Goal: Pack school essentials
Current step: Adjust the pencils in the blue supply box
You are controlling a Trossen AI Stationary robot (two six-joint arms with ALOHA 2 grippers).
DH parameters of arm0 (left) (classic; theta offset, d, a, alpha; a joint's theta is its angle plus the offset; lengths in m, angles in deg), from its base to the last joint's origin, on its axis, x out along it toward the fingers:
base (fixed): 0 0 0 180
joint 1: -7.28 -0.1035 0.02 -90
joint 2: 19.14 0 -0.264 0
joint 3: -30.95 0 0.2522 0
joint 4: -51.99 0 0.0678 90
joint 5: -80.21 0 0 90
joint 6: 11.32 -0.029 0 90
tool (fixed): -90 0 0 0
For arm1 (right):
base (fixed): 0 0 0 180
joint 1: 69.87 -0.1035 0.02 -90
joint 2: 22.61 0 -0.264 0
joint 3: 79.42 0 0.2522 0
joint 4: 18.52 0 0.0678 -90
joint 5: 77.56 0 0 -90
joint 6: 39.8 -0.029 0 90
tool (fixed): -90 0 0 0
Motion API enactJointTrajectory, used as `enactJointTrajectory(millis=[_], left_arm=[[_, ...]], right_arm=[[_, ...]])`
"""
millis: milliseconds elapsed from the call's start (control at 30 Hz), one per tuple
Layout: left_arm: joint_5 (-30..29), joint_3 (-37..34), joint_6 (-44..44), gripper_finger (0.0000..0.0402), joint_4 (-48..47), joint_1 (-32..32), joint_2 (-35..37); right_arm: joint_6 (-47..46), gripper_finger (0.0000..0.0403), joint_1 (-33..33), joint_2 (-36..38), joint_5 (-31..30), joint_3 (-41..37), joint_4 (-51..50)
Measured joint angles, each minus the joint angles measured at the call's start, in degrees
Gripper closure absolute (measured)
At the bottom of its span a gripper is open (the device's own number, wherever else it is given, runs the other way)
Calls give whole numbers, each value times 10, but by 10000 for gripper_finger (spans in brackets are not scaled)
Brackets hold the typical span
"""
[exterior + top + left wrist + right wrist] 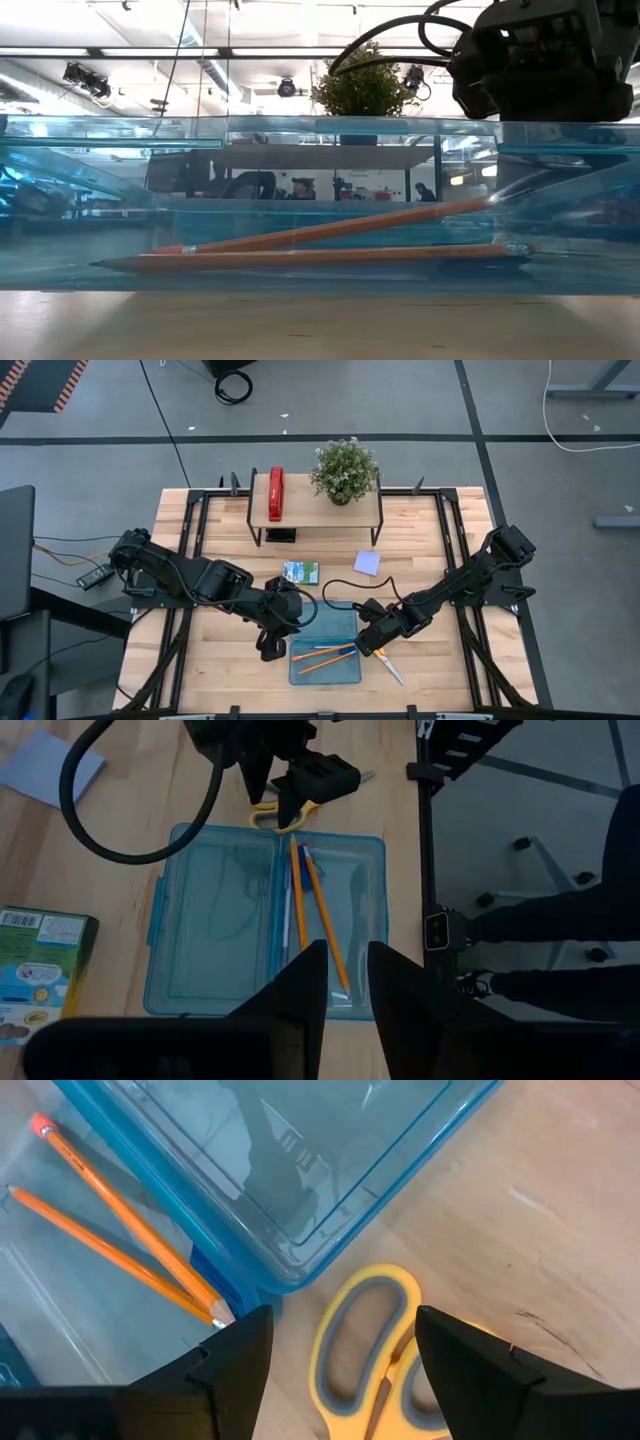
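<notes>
Over table's front edge: R claw lined up on scissors, two pencils already in case.

R gripper point(335, 1342) hangs w/ jaws spread wide, holding nothing, straddling yellow-handled scissors point(372, 1348) that lie on the wood just beside the open blue case point(325, 650) — prob. set for a grab on the handle loops. Two orange pencils point(312, 910) lie in the case's half nearer the front edge. L gripper point(346, 982) hovers above the case, fingers apart w/ a narrow gap, empty. Printed packet point(300, 572) & lavender pad point(367, 563) wait farther back on table, not yet packed.
</notes>
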Motion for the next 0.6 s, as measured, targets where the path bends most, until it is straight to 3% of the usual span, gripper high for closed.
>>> enactJointTrajectory(millis=[600], left_arm=[[-14, 0, 22, 322, 1, 0, 0]], right_arm=[[15, 150, -2, -8, 3, 0, 33]])
